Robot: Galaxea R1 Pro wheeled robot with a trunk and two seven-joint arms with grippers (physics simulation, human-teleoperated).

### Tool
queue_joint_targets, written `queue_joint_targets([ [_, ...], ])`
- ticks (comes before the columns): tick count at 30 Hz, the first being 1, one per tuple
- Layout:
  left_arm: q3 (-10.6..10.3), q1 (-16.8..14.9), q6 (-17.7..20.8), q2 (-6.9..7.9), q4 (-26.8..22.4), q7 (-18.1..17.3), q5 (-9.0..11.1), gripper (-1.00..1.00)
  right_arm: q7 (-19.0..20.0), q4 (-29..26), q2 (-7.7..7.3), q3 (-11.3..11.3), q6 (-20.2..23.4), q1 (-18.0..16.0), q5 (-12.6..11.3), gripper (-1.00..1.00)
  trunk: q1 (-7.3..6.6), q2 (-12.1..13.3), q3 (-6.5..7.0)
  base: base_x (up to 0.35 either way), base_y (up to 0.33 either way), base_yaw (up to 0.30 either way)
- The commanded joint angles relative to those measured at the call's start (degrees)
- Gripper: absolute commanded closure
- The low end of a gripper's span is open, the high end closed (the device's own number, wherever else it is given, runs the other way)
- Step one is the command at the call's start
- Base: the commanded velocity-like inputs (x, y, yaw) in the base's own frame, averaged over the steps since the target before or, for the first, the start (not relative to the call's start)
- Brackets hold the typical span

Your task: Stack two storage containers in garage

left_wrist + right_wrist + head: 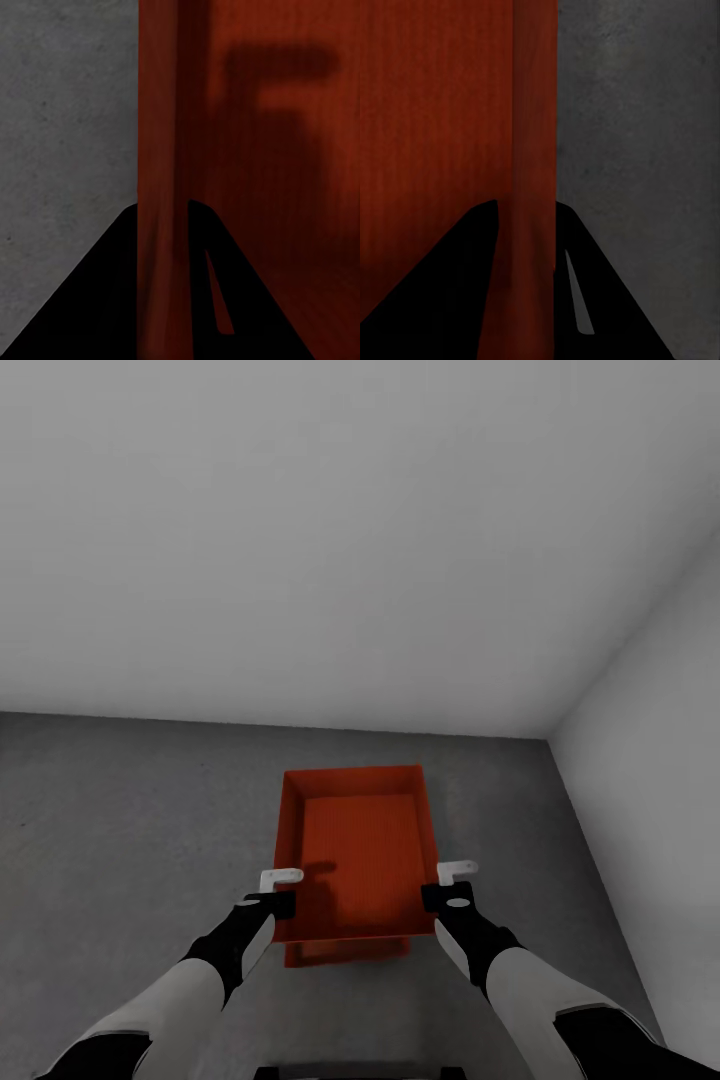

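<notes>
In the head view, a red-orange rectangular storage container with low straight walls (358,860) is held out in front of the robot, above the dark grey mottled concrete floor (120,840) of a bare room with pale grey walls (340,530). Beneath its near edge a strip of a second red-orange box (350,951) shows, lying lower, directly under the first. How far apart the two are, or whether they touch, cannot be told.

The left hand (277,890) sits at the container's left wall near the near corner, with a white finger reaching over the rim. The right hand (452,884) sits at the matching spot on the right wall, its white finger likewise at the rim. Both black-and-white forearms reach forward from the lower corners of the head view.

In the left wrist view, the container's upright wall (159,225) runs straight between the two dark fingers (90,300), one on each side of it, so the left hand is closed on that wall; the ribbed red inside lies on one side and grey concrete on the other. In the right wrist view, the same arrangement holds: the wall (534,225) stands between the dark fingers (442,285), and the right hand grips it, with grey floor (645,135) beyond.
</notes>
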Motion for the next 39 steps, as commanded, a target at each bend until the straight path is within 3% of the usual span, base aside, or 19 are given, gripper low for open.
queue_joint_targets([
  [1,-0.7,0.0,-1.5,1.73,-0.3,0.3,-0.5,1.00,-0.2,0.2,-0.40,0.2,0.3,0.0,-0.6,1.00,0.03,-0.1,-0.08,0.000,0.000,-0.018],
  [39,-0.7,0.0,-1.3,1.76,-0.4,0.4,-0.5,1.00,-0.2,0.2,-0.39,0.2,0.3,0.0,-0.6,1.00,0.03,-0.1,-0.08,0.000,0.000,-0.001],
])
